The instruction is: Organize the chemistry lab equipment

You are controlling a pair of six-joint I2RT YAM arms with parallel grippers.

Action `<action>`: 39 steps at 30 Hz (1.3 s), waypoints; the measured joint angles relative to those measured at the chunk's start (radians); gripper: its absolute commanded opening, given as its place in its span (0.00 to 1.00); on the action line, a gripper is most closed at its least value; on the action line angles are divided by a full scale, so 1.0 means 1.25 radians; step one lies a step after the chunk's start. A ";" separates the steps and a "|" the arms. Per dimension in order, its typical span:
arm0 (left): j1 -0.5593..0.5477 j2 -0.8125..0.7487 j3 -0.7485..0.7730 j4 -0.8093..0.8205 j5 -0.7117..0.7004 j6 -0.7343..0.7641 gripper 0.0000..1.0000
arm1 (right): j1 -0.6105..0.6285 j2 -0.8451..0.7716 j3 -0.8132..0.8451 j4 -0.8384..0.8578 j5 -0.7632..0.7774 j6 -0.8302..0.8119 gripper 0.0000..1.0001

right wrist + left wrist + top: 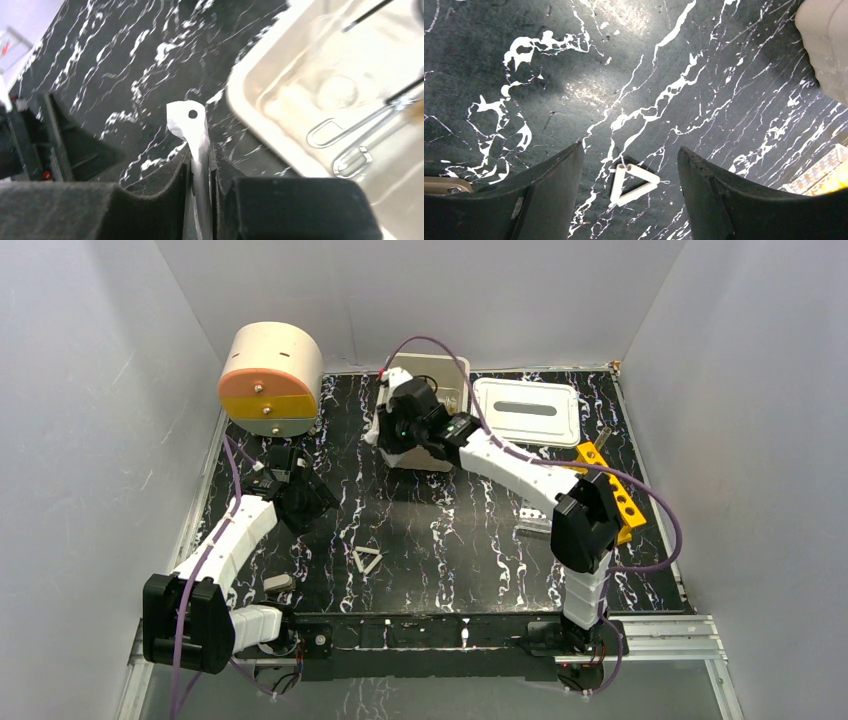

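Observation:
My right gripper (200,150) is shut on a clear packet (192,120), whose white header with a punched hole sticks up between the fingers. It hovers beside the near-left corner of a white bin (235,95) holding a wire tool (345,145) and thin rods (365,12). In the top view the right gripper (395,430) is at the bin (445,368). My left gripper (629,150) is open above the table, with the white triangle frame (631,184) lying flat below and between its fingers. From above, the triangle (368,560) lies right of the left gripper (305,495).
A beige-and-orange drum (270,380) stands back left. The bin's lid (525,410) lies back right. A yellow tube rack (610,490) and a grey holed metal rack (533,520) sit under the right arm. A small grey-brown item (280,583) lies near the left arm's base.

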 measured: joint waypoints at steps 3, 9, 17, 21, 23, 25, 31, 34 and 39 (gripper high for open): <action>0.000 0.002 0.000 0.008 0.021 0.003 0.67 | -0.047 -0.004 0.018 -0.001 0.018 0.007 0.26; 0.000 0.013 0.000 0.021 0.047 0.011 0.68 | -0.134 -0.002 0.033 -0.031 0.126 0.041 0.26; 0.000 0.014 0.000 0.025 0.061 0.018 0.67 | -0.189 0.063 0.076 -0.060 0.240 0.071 0.27; 0.000 0.022 0.000 0.027 0.066 0.021 0.68 | -0.186 0.115 0.088 -0.076 0.256 0.070 0.30; 0.000 0.026 0.000 0.027 0.068 0.023 0.68 | -0.185 0.138 0.092 -0.087 0.258 0.070 0.34; 0.000 0.027 0.000 0.027 0.071 0.025 0.68 | -0.185 0.155 0.098 -0.092 0.257 0.068 0.38; 0.000 0.036 0.000 0.027 0.079 0.033 0.71 | -0.185 0.172 0.139 -0.112 0.237 0.057 0.58; 0.000 0.045 0.000 0.027 0.083 0.037 0.79 | -0.185 0.172 0.168 -0.115 0.234 0.044 0.62; 0.000 0.049 0.000 0.027 0.088 0.042 0.83 | -0.185 0.172 0.208 -0.140 0.229 0.023 0.64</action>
